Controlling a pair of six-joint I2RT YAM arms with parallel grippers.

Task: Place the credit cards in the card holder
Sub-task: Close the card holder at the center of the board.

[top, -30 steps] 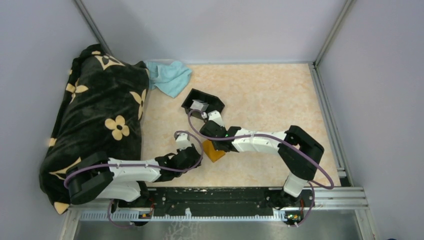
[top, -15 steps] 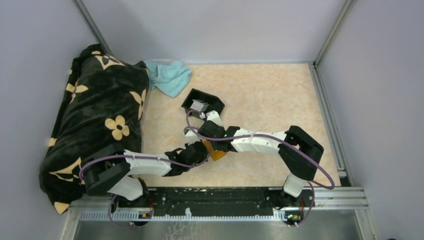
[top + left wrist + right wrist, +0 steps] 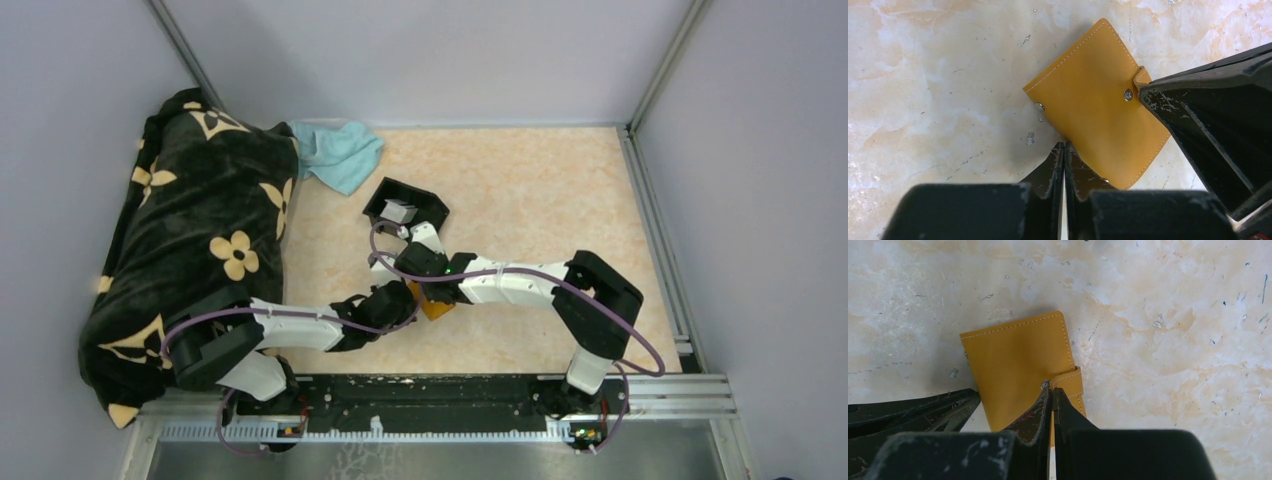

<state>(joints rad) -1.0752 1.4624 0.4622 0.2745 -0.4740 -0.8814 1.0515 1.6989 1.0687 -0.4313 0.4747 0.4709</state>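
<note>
Top external view: we've got both arms meeting mid-table, and the card holder [image 3: 432,303] is just an orange sliver poking out between them, lying flat on the table [image 3: 540,190].

The wrist cams show it better. It's folded closed with the tab unsnapped at one long edge. In the left wrist view its long axis runs diagonally from upper left to lower right.

The left end effector [image 3: 1064,146] has its fingers together at the plain long edge. We can't tell if it's nipping anything. The right end effector [image 3: 1051,390] is also closed, with its tips right at the snap tab on the opposite edge.

Behind them is a black tray [image 3: 405,205] with the credit cards [image 3: 399,211] in it. Further back there's a teal cloth [image 3: 340,152], and a black flowered blanket [image 3: 195,230] covers the left side.
</note>
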